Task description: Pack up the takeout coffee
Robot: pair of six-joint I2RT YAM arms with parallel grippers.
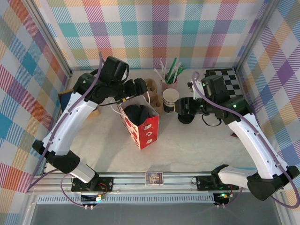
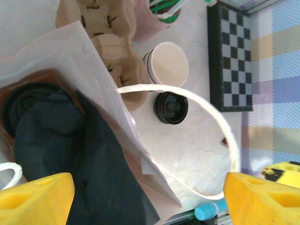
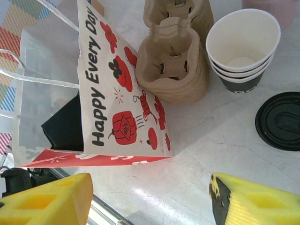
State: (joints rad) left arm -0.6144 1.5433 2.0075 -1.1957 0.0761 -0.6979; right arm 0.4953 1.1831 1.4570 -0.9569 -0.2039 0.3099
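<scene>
Black plastic, round and ringed: the lid of the takeout coffee [image 2: 26,105] faces up, so the cup's axis is vertical. It stands deep in the glossy red-and-white paper bag [image 3: 117,93]. Its white wall is hidden, and a dark soft mass [image 2: 70,154] covers part of the lid. The yellow foam tips of the left gripper [image 2: 149,197] and the right gripper [image 3: 150,199] stand apart, holding nothing.

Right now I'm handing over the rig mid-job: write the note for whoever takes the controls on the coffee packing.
Left end effector: open, empty, above the mouth of the red-and-white printed paper bag.
Right end effector: open, empty, over the table beside the bag.
Takeout coffee: its round black plastic lid shows inside the bag, next to a dark soft item; cup body hidden.
Done: coffee appears bagged.
Left: lift the left arm clear of the bag's white loop handle and check that the cup sits upright. Leave the stack of lidless white paper cups and the loose flat black lid alone.
</scene>
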